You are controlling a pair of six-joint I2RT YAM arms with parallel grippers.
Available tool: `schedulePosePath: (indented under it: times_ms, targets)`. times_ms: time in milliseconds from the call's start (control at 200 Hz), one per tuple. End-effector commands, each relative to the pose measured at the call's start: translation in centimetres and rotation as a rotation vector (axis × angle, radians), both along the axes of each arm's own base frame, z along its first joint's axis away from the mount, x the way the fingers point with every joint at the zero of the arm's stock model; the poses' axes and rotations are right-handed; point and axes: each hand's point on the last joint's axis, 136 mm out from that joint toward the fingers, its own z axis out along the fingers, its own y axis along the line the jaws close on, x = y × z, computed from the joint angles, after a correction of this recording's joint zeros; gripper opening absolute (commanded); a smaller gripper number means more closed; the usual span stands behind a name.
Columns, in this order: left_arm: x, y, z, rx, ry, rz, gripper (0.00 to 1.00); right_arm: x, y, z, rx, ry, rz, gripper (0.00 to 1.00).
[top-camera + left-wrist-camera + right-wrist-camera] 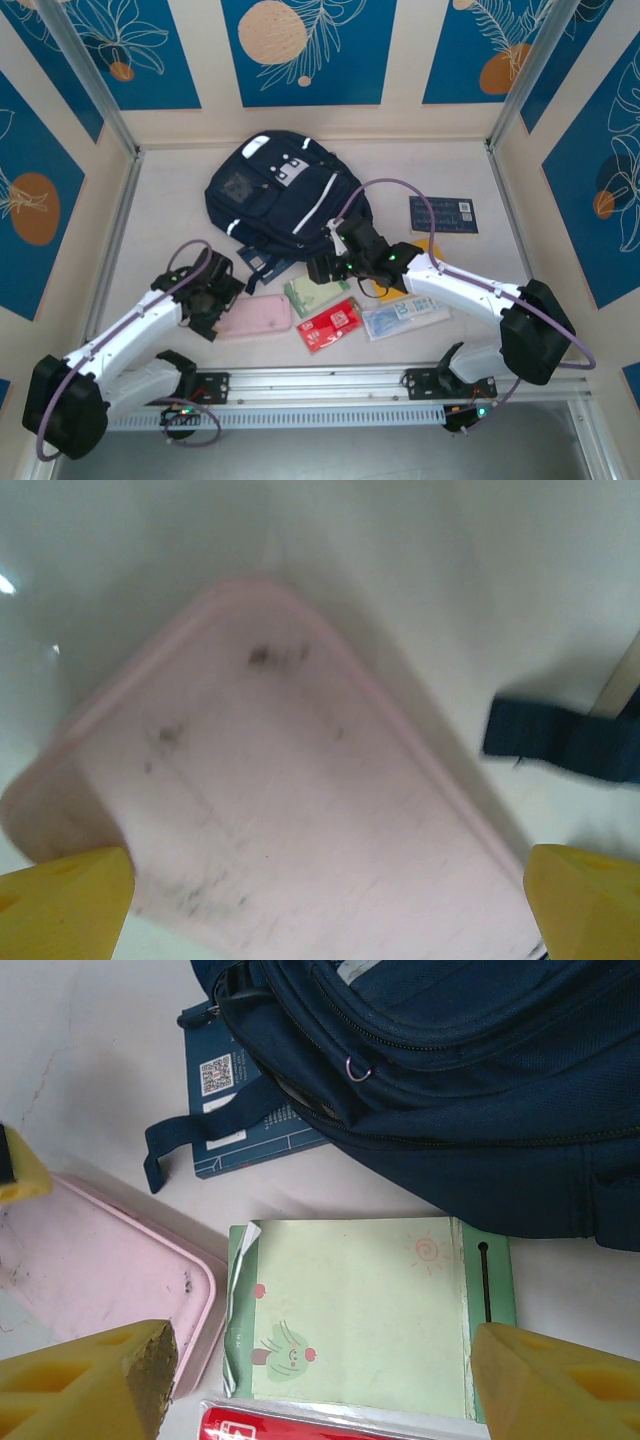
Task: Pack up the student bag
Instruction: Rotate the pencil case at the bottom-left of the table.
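The student bag [285, 200], a large navy backpack with white stripes, lies flat at mid-table; its lower edge [450, 1050] fills the top of the right wrist view. My left gripper [320, 920] is open, its yellow fingertips [60, 905] spread wide just over a pink flat case [280, 810]. In the top view that left gripper [215, 300] is at the pink case's [255, 315] left end. My right gripper [325, 268] is open, hovering over a green notepad [360, 1320], nothing between its fingers [560, 1385].
A red packet [332, 325] and a clear packet [405, 315] lie near the front rail. One navy booklet [240, 1100] is tucked partly under the bag beside a dark strap [560, 740]. Another booklet [443, 214] lies at the right. Walls enclose the table.
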Motion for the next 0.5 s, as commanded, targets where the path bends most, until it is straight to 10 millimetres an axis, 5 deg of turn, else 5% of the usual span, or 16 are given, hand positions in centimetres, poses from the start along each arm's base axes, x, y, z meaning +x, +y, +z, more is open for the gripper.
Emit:
schedulePosePath:
  times_ms: [0, 175, 350, 495]
  targets:
    - [2.6, 1.5, 1.2, 0.054, -0.060, -0.023, 1.00, 0.1, -0.4, 0.2, 0.000, -0.002, -0.014, 0.78]
    - [3.4, 1.4, 2.5, 0.039, -0.044, -0.070, 1.00, -0.1, -0.5, 0.4, -0.001, -0.001, -0.012, 0.78]
    - [-1.5, 1.0, 2.2, -0.031, 0.107, -0.013, 1.00, 0.0, -0.7, 0.2, -0.008, 0.003, -0.023, 0.78]
    - [-3.3, 0.4, 2.8, -0.082, 0.076, 0.005, 1.00, 0.1, -0.4, -0.1, -0.005, 0.010, -0.020, 0.78]
